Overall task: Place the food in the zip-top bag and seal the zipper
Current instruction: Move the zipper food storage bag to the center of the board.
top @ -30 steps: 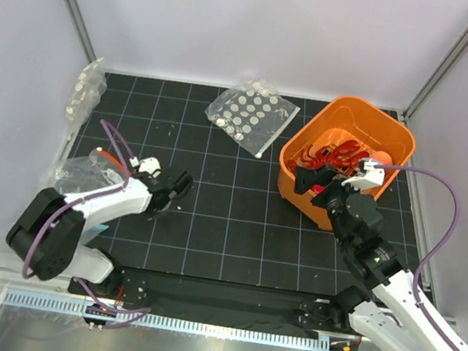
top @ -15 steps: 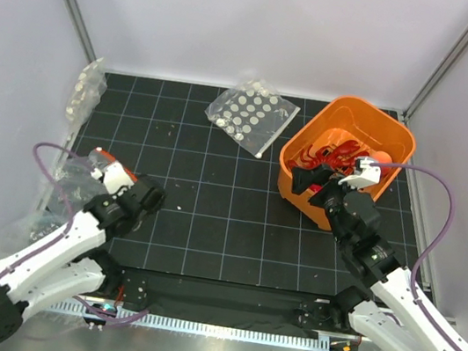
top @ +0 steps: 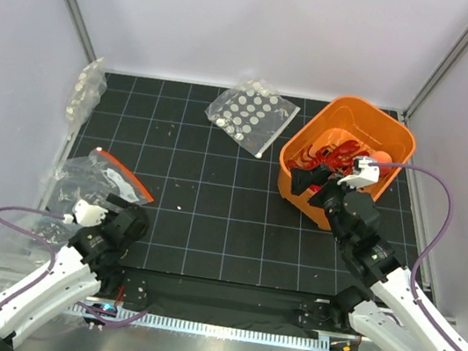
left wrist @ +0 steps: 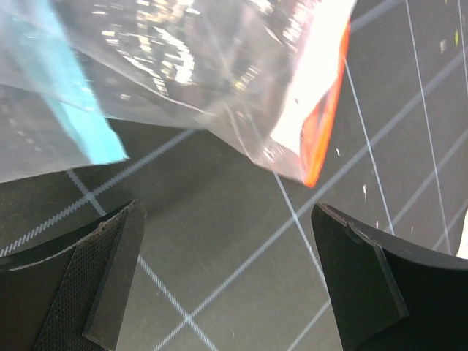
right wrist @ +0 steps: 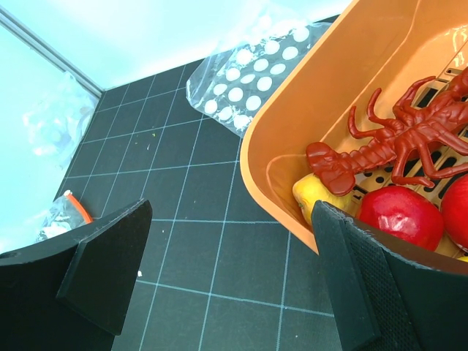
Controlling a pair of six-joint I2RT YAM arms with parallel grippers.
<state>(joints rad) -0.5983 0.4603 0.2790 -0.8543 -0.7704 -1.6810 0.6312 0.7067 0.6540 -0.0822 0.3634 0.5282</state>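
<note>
The zip-top bag (top: 96,176) lies crumpled on the black mat at the left, its orange-red zipper (top: 124,175) facing right. My left gripper (top: 127,222) hovers just near of it, open and empty; in the left wrist view the zip-top bag (left wrist: 190,66) and zipper (left wrist: 326,124) sit beyond the left gripper (left wrist: 227,274). The food rests in the orange basket (top: 398,135): a red long-legged piece (right wrist: 409,139), a red ball (right wrist: 398,219) and a yellow piece (right wrist: 313,191). My right gripper (top: 308,183) stands open at the basket's near-left rim, right gripper (right wrist: 230,270) empty over the mat.
A clear bag with rows of white discs (top: 251,114) lies at the back centre. Another clear bag (top: 86,92) lies against the left wall. Grey walls enclose the mat on three sides.
My left gripper has opened and its arm has drawn back toward the near-left corner. The zip-top bag now lies uncovered with its zipper showing. The right arm has not moved.
</note>
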